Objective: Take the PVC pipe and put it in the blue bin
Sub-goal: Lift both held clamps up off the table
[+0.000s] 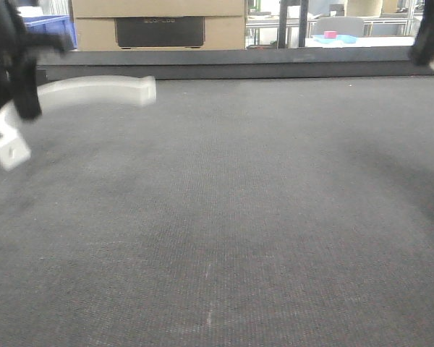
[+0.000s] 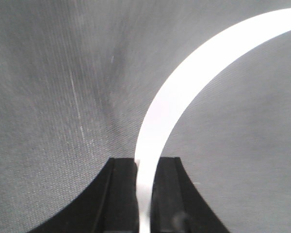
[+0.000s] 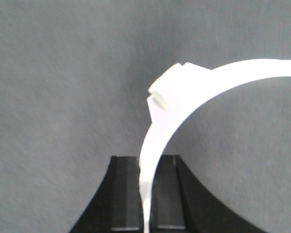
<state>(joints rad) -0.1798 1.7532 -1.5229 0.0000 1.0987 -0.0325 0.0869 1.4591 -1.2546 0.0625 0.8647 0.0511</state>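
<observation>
Pinched in left hand [image 1: 18, 97]: curved white PVC pipe [image 1: 94, 90], black fingers [image 2: 121, 194] pressed together on it from both sides. Arcing forward out of the grip, then sweeping off to that hand's right. Short end with square tab hanging just below the hand; touching grey table [image 1: 239, 217] or not, cannot tell. Clamped in right hand [image 3: 146, 167]: second white strip [image 3: 233, 73], same curve ahead and rightward of the fingers, blocky notched lug [image 3: 166, 90] just past the fingertips. In front view, only a dark sliver of right hand at far upper corner, well apart from left hand. Behind left hand, past table's far edge: blue bin [image 1: 54, 27], partly hidden. Beside bin, on the side away from the hand: cardboard box [image 1: 159, 22]. PVC pipe outside the bin, in the grip.
</observation>
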